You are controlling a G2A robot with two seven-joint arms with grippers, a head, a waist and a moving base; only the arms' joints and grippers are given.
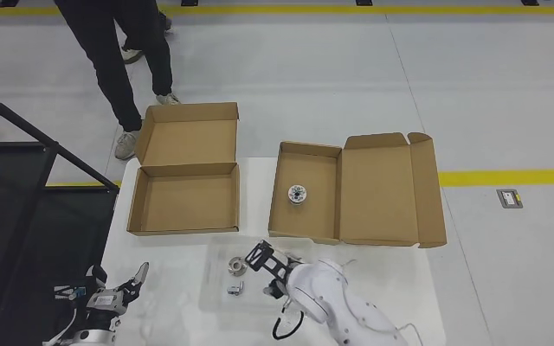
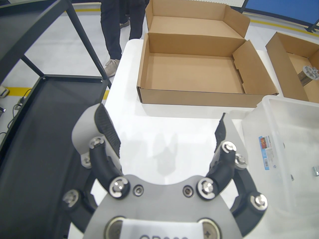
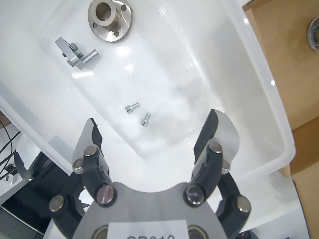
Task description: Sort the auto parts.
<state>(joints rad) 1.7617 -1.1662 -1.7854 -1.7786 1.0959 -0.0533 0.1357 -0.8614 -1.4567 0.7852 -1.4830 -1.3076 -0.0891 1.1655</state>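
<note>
Right gripper (image 3: 152,119) is hovering, splayed wide, over the clear bin (image 3: 261,58).
Flange (image 3: 110,16), bracket (image 3: 74,55) and two bolts (image 3: 132,107) are lying inside; left gripper (image 2: 161,113) is hanging, spread wide, above the table (image 2: 154,125) near it.

- We see two open boxes side by side, apart, along the far side of the table (image 1: 169,255): the left box (image 1: 183,203) and the right box (image 1: 312,212).
- The left box's lid lies open behind it; the right box's lid lies open to its right.
- A round part (image 1: 297,193) lies in the right box.
- The bin (image 1: 215,277) sits on the near side of the table, just before the right box.
- In the bin lie the flange (image 3: 110,16), the bracket (image 3: 74,57) just nearer us, and two bolts (image 3: 132,107) close together, apart from both.
- The right gripper (image 3: 151,116) hangs over the bin, above the bolts.
- The left gripper (image 2: 161,110) is over the table's near left part, left of the bin.
- A rack (image 1: 35,216) stands left of the table.
</note>
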